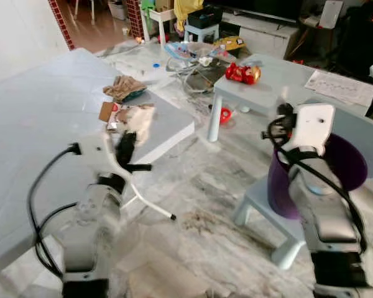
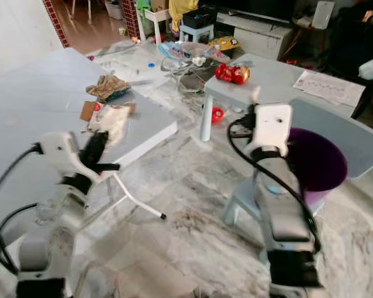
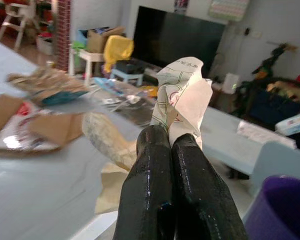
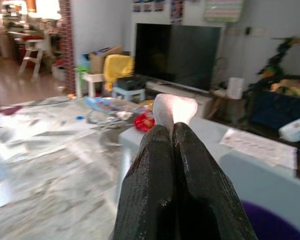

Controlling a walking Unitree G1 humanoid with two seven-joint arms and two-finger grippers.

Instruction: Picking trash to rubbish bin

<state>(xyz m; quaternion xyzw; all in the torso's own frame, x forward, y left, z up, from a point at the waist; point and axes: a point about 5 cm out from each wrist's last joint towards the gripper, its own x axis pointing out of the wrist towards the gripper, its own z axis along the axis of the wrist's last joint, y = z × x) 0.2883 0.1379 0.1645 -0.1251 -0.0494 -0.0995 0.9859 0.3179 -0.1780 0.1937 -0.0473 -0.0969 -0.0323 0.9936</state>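
Crumpled paper [image 3: 182, 95] sits pinched in the left gripper [image 3: 168, 137], fingers pressed together on it, over the tabletop [image 1: 43, 118] edge. The purple bin [image 1: 345, 162] lies well to its right. The right gripper [image 4: 172, 131], pinching a white scrap [image 4: 174, 109], is just beside the bin, nearer.

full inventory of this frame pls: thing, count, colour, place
crumpled printed paper: 1, white, pinched in left gripper
white wad: 1, white, pinched in right gripper
rubbish bin: 1, purple, on a pale stool by the right arm
trash pile: several pieces, brown and white, near the edge of the big table
big table: 1, pale grey, robot's left
small table: 1, pale grey, ahead
red toy: 1, on small table
TV: 1, black, far wall
left gripper: black, over table edge
right gripper: black, near bin
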